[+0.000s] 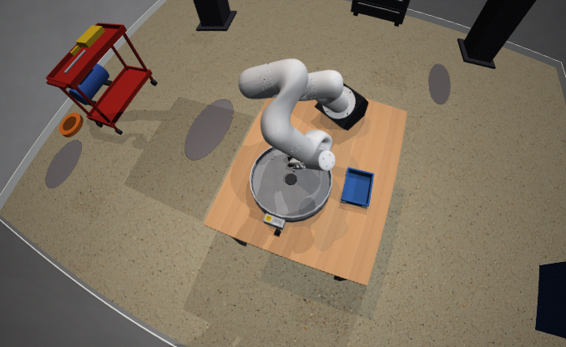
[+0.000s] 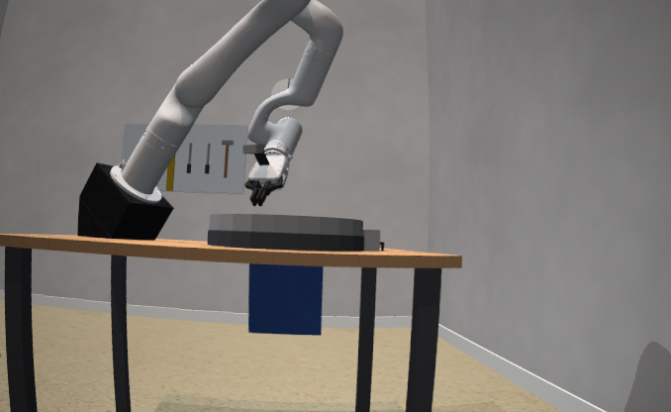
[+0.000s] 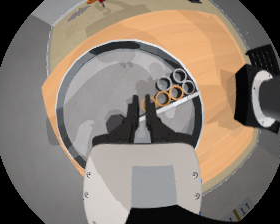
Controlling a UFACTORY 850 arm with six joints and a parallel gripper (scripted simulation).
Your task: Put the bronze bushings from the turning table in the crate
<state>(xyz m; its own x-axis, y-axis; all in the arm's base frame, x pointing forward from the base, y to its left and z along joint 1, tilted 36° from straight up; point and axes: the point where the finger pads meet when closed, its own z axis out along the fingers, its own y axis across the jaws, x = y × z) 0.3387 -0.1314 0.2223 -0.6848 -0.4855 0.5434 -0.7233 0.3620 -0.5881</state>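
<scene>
Hand over the turntable, fingers a little apart, no part gripped.

Your hand (image 1: 293,168) (image 2: 256,204) (image 3: 141,101) is above the turntable (image 1: 272,187) (image 2: 282,225) (image 3: 88,95), pointing down at a tilt. Narrow gap between the fingertips, nothing clamped. You've got three bronze rings (image 3: 162,98) on the turntable in a row along a pale bar (image 3: 173,105); the nearest is partly hidden by a finger. Three steel rings (image 3: 163,83) sit close beside them, two on the side away from the bar, one at the end of the bronze row. Blue crate (image 1: 356,187) is on the bench (image 1: 341,241) (image 2: 226,256) (image 3: 218,55), beside the turntable and apart from it. Bronze transfer isn't finished. Small control box (image 1: 274,220) (image 2: 371,239) is at the turntable's edge.
</scene>
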